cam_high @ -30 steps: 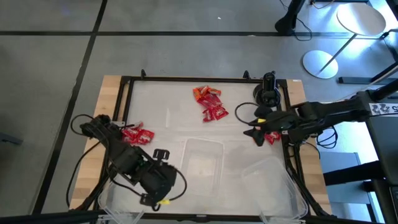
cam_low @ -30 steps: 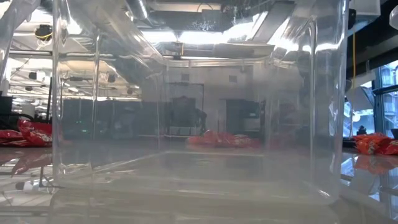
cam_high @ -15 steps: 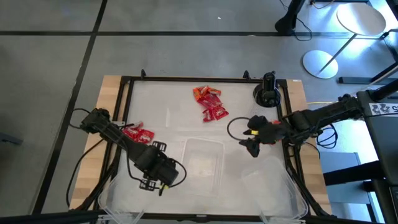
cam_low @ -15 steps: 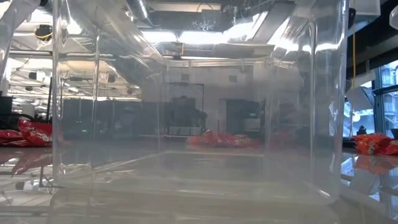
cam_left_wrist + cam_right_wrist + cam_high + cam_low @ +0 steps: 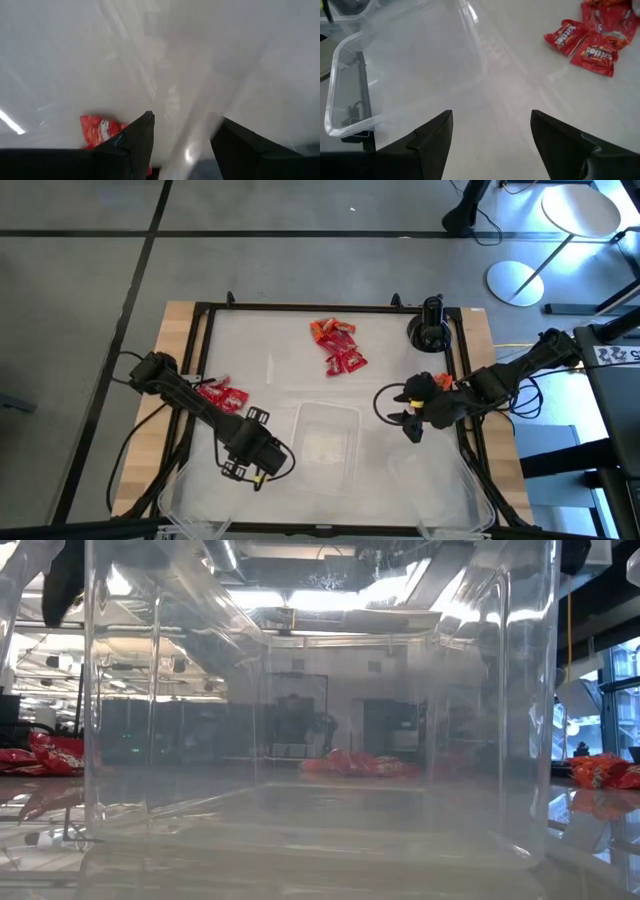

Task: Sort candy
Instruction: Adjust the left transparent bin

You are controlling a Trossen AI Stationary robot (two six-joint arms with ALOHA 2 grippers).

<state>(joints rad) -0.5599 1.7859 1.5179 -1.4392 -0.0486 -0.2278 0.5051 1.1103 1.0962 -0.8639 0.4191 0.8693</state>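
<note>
1. The candy sits in separate lots around the clear plastic bin (image 5: 326,442) in the middle of my white counter (image 5: 270,350). The main heap of small shiny red and orange wrapped packets (image 5: 337,346) lies well beyond the bin's far wall. A smaller cluster of red packets (image 5: 220,397) lies off the bin's left side, near the counter's edge. The low view shows orange-red packets (image 5: 603,772) off its right side too.

2. I judge the bin is parked centrally so either arm can drop into it with a short reach. It looks empty, so sorting has barely begun.

3. My left hand (image 5: 250,462) hangs just beside the bin's left wall, nothing between its fingers, gap moderately wide. Its wrist camera shows one red packet with white marks (image 5: 100,131) beside one dark finger (image 5: 135,137), not gripped. I take it I am lined up here to work the left cluster, the nearest lot to this arm.

4. My right hand (image 5: 412,412) hovers off the bin's right side, fingers spread wide and empty. Its camera looks past both fingers (image 5: 434,135) at a clear bin's corner (image 5: 350,90) and red packets with white lettering (image 5: 587,47) farther off.

5. A black round-based stand (image 5: 430,332) sits at the counter's far right corner, beyond the right hand and clear of any reach toward the bin.
</note>
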